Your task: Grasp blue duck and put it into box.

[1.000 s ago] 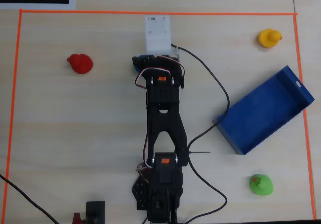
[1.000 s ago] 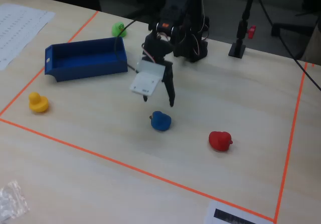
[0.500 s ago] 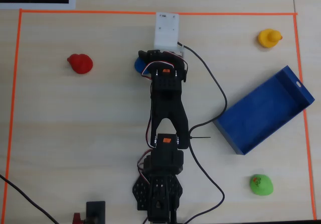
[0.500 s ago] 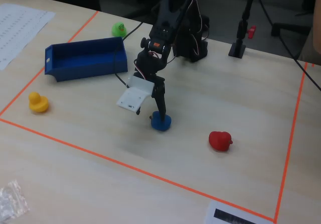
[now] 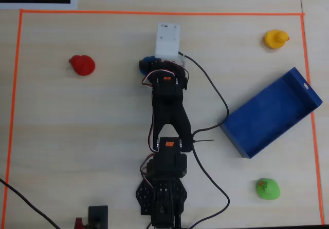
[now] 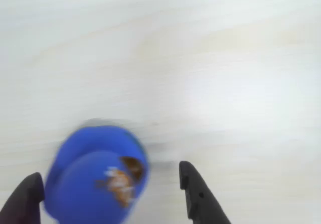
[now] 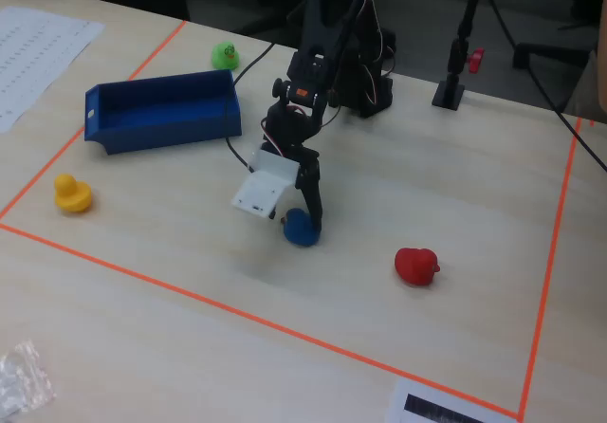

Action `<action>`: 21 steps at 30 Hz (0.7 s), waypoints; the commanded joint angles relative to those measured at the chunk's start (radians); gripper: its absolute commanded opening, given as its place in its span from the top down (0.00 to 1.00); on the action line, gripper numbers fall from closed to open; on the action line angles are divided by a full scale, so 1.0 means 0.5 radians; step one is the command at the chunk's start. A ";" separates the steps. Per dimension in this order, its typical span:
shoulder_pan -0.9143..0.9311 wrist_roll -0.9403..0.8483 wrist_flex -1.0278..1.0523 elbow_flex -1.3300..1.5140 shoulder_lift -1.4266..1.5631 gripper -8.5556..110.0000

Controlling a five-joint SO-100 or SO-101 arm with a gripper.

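Down comes the pincer (image 6: 108, 194), open wide around the blue duck (image 6: 98, 174). Squeeze gently, lift straight up, then go to the box (image 5: 272, 112) at 4 o'clock in the overhead view.

The overhead view looks straight down on the table (image 5: 77, 136), arm base at 6 o'clock. The fixed view faces it obliquely from the opposite side, base at 12 o'clock. The wrist view hangs close above the duck (image 6: 98, 176). All share the duck.
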 commanded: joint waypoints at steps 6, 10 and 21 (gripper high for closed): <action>-0.061 0.080 -0.052 -0.144 -0.003 0.65; -0.037 0.018 -0.040 -0.153 -0.015 0.72; -0.006 -0.150 -0.055 -0.009 0.160 0.93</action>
